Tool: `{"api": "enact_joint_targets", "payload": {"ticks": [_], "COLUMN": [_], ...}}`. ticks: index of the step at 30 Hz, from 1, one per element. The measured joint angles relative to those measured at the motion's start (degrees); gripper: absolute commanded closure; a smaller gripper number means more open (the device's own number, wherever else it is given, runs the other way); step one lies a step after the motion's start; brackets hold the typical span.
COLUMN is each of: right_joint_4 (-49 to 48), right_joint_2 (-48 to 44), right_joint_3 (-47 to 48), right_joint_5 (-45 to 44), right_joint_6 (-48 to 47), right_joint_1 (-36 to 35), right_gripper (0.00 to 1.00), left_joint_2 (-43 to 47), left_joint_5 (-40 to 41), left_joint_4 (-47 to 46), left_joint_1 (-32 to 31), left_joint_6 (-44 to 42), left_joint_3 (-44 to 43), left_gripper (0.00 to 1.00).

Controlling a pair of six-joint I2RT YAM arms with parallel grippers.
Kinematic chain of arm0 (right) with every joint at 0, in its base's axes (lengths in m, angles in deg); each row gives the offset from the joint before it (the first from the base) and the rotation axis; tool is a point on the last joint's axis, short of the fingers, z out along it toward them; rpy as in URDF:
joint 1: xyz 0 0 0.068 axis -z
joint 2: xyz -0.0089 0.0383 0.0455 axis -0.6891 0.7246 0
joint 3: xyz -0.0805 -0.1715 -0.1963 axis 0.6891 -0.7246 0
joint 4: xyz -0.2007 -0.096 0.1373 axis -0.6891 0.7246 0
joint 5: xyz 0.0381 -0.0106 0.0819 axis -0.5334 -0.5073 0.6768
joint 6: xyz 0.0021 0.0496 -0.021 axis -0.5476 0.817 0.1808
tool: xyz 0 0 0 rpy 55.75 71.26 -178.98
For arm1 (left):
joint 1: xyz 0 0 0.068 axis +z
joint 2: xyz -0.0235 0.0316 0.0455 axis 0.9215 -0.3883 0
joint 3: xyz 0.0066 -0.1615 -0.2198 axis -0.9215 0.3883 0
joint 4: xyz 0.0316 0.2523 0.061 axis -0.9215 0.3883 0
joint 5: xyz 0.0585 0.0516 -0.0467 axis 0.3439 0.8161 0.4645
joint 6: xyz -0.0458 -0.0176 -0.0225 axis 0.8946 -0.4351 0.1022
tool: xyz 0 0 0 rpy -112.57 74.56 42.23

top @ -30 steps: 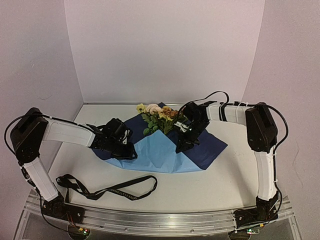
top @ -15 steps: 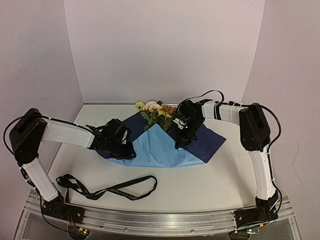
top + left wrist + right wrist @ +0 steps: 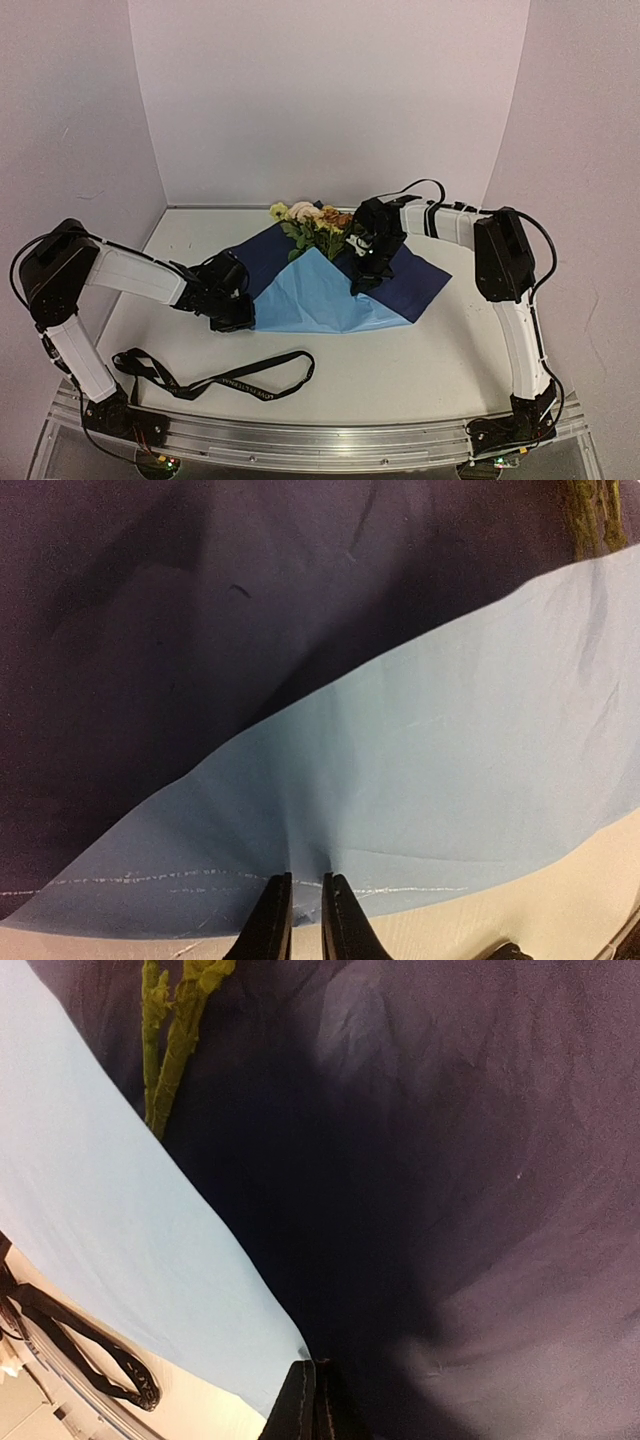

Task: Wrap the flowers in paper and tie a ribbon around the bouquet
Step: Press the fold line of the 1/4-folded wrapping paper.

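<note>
On table: smooth creased paper [image 3: 325, 295], thin-stemmed flowers [image 3: 315, 228].

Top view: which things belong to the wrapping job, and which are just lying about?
In the job:
- flowers
- paper, folded over the stems
- ribbon, lying unused near the front edge
- left gripper and right gripper, both at the paper

Lying about:
- nothing visible
</note>
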Motion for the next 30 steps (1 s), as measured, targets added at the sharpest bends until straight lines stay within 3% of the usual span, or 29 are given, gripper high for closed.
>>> {"api": "enact_joint_targets", "payload": {"ticks": [9, 15, 23, 28, 30], "right_joint_4": [0.9, 1.2, 1.7, 1.9, 2.0], "right_joint_2": [0.7, 0.7, 1.5, 2.0, 2.1], "right_joint_3": [2.1, 2.1, 4.0, 4.6, 4.9], "right_joint_5": [0.0, 0.0, -0.1, -0.2, -0.4], "right_joint_6": [1.1, 1.9, 3.9, 5.1, 5.5], "right_joint_1": [-0.1, -0.3, -0.3, -0.3, -0.3], "right_gripper": [1.00, 1.00, 1.00, 1.00, 0.93], "left_joint_2": [5.5, 7.6, -6.1, -14.7, -17.0], "left_joint_5": [0.6, -0.5, -7.1, -9.9, -10.1], "left_joint_4": [4.5, 6.3, 2.1, 2.0, 2.2], "left_joint_1": [-0.5, -3.5, -6.1, -6.5, -6.5], "left_joint_6": [0.8, -5.7, -16.6, -20.3, -20.8], "left_joint_3": [2.0, -5.9, -24.0, -28.1, -28.5], "left_gripper": [0.79, 0.78, 0.79, 0.82, 0.82]}}
